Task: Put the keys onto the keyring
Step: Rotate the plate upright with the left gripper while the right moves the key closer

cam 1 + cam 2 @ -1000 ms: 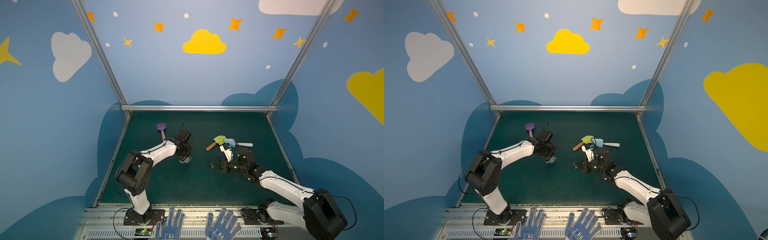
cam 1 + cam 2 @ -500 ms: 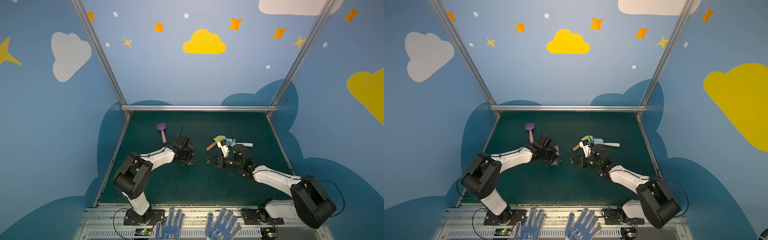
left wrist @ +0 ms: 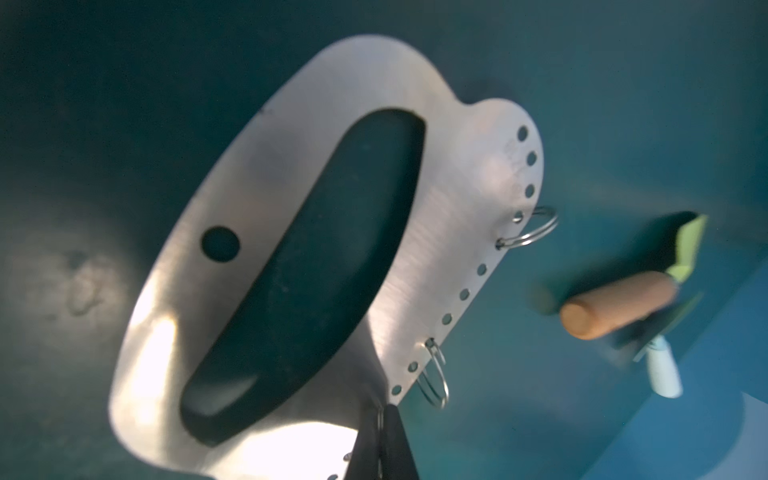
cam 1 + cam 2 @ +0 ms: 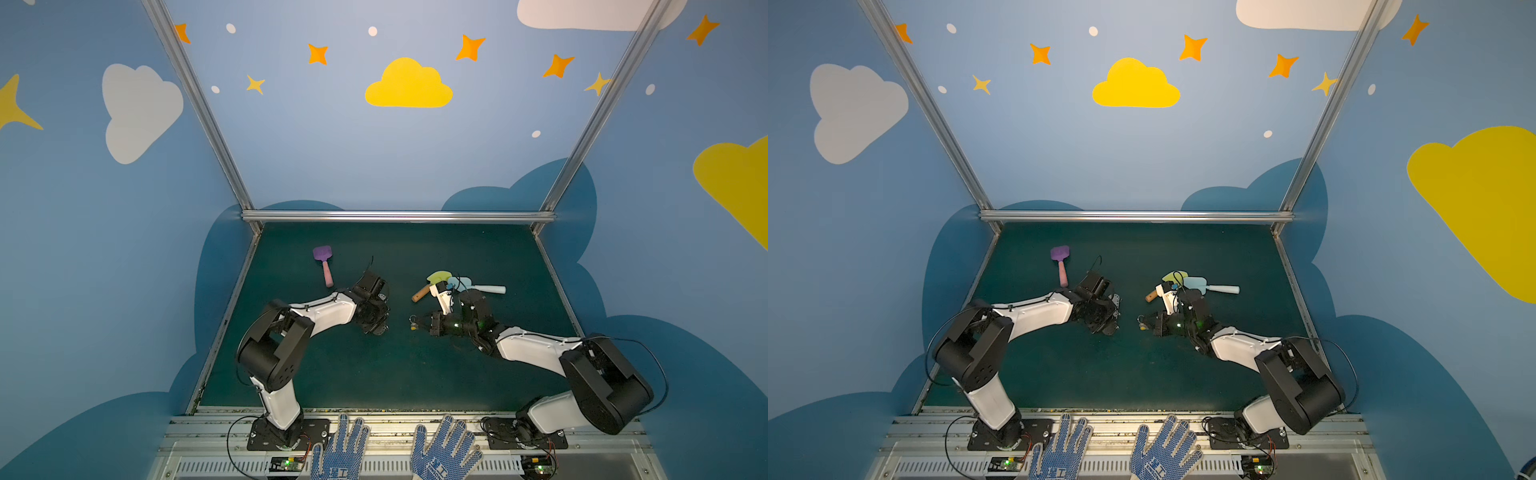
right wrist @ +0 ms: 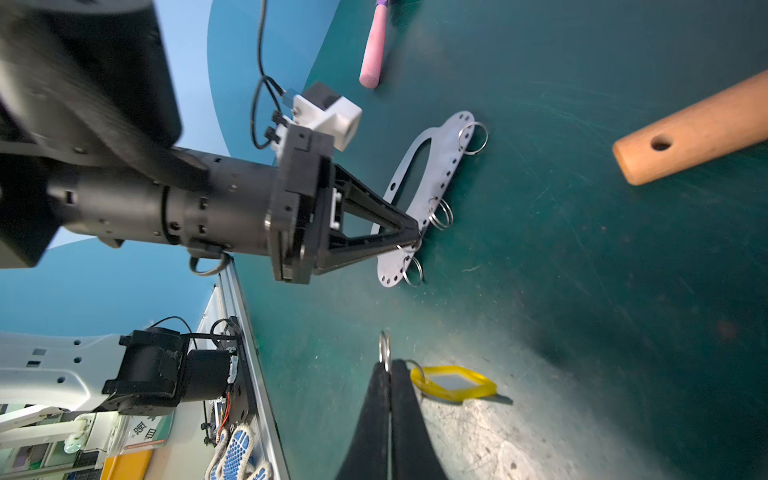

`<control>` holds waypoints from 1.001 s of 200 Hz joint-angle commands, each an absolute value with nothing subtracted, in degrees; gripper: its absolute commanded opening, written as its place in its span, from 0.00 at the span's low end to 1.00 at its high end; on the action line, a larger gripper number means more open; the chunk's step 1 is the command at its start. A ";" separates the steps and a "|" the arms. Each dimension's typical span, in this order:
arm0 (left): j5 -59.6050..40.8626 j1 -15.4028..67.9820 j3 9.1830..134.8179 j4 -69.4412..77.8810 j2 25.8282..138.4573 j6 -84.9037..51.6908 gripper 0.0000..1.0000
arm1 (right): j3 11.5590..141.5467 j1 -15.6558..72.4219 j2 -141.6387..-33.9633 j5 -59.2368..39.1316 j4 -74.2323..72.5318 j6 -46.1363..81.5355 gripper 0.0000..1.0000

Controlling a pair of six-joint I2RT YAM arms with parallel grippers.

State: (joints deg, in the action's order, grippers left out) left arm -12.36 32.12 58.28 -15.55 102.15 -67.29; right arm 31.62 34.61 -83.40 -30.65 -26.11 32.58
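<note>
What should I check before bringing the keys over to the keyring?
1. Right end effector shut on the small ring of the keys: ok.
2. Left end effector shut at the holed edge of the keyring: ok.
3. Keys threaded onto keyring: not ok; they are apart.
4. Free rings on the keyring: ok, several visible.
5. Orange-handled shovel off the line between both: ok.
6. Keyring lifted off the table: ok.
</note>
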 commanded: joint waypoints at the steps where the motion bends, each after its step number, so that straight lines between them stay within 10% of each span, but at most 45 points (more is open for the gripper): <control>1: -11.55 32.34 59.50 -17.84 103.95 -65.31 0.06 | 32.87 34.89 -82.36 -30.43 -26.65 32.60 0.00; 96: -9.61 32.13 60.02 -20.42 103.01 -64.41 0.21 | 31.99 34.88 -81.12 -29.44 -26.19 32.45 0.00; 200: -8.61 31.03 61.20 -22.25 101.39 -62.84 0.04 | 31.74 35.83 -81.71 -29.94 -26.61 32.31 0.00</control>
